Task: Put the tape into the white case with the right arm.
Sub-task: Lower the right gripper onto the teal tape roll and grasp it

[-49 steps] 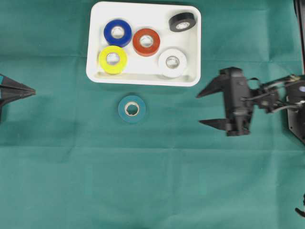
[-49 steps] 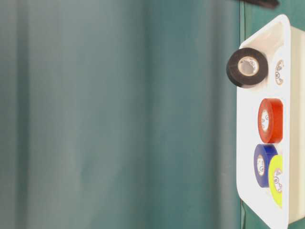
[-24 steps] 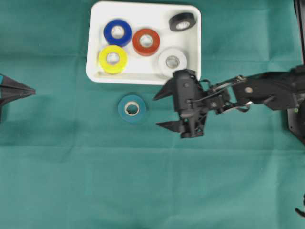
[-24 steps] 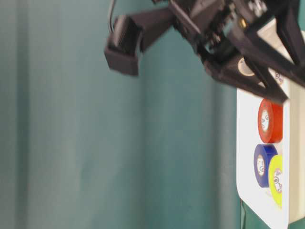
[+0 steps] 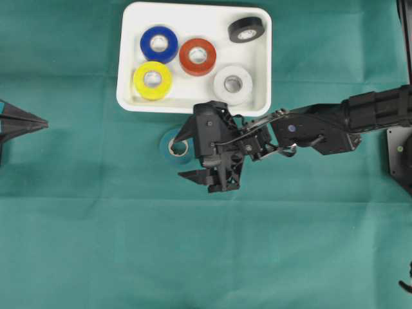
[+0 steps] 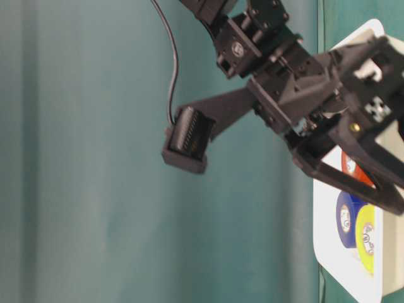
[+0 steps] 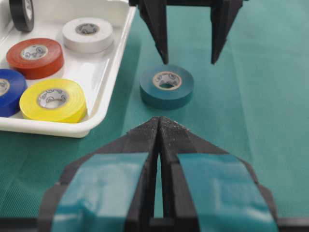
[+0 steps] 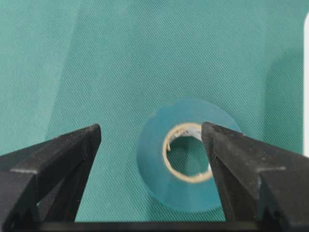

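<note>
I've got the right arm (image 5: 322, 125) stretched in from the right edge of the overhead view, right gripper (image 5: 183, 154) over the teal tape roll (image 7: 166, 86). Jaws are spread, nothing between the pads. In the right wrist view the roll (image 8: 186, 154) lies flat on the green cloth (image 5: 96, 225), closer to the right-hand finger (image 8: 241, 164), whose tip overlaps the roll's rim; the other finger (image 8: 53, 159) is off to the left over bare cloth. Can't tell whether either tip touches the roll or the cloth.

The left wrist view shows both black fingertips pointing down just behind the roll, one in line with its middle, the other off to its right.

Roll is on the cloth just outside the near rim of the white case (image 5: 129, 96), not in it. Case holds five rolls: blue (image 5: 159, 44), red (image 5: 197, 56), yellow (image 5: 152, 80), white (image 5: 232, 84), all flat, and a black one (image 5: 246, 29) in the far right corner, propped on edge.

Left gripper (image 7: 159, 129) sits at the left edge of the table, fingers pressed together, empty, pointing towards the teal roll and well apart from it.
</note>
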`<state>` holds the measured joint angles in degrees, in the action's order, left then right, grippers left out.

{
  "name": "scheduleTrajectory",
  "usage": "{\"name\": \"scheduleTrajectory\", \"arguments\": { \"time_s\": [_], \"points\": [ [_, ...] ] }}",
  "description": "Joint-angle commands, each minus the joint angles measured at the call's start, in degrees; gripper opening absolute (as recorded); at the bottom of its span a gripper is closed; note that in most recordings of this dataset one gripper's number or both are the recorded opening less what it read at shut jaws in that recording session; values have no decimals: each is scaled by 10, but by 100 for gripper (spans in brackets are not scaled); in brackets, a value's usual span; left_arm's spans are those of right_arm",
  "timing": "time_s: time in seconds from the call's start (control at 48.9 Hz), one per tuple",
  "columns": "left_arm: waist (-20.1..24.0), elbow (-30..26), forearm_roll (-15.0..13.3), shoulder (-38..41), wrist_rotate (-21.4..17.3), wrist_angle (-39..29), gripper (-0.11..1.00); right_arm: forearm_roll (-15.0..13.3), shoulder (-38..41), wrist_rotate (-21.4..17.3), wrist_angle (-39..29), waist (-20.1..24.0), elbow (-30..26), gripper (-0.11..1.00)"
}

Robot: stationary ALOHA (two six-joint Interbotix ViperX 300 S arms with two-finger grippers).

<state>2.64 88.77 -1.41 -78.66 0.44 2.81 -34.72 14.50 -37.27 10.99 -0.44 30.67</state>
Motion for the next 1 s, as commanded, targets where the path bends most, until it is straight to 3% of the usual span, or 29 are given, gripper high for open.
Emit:
{"name": "scheduleTrajectory", "arguments": {
  "time_s": [0.0,0.982],
  "points": [
    [1,-8,-1,4,-1,3,0,-2,0,-2,-3,2,-18,49],
    [1,-7,-1,4,-1,3,0,-2,37,-4,-116,18,-57,49]
  ]
}}
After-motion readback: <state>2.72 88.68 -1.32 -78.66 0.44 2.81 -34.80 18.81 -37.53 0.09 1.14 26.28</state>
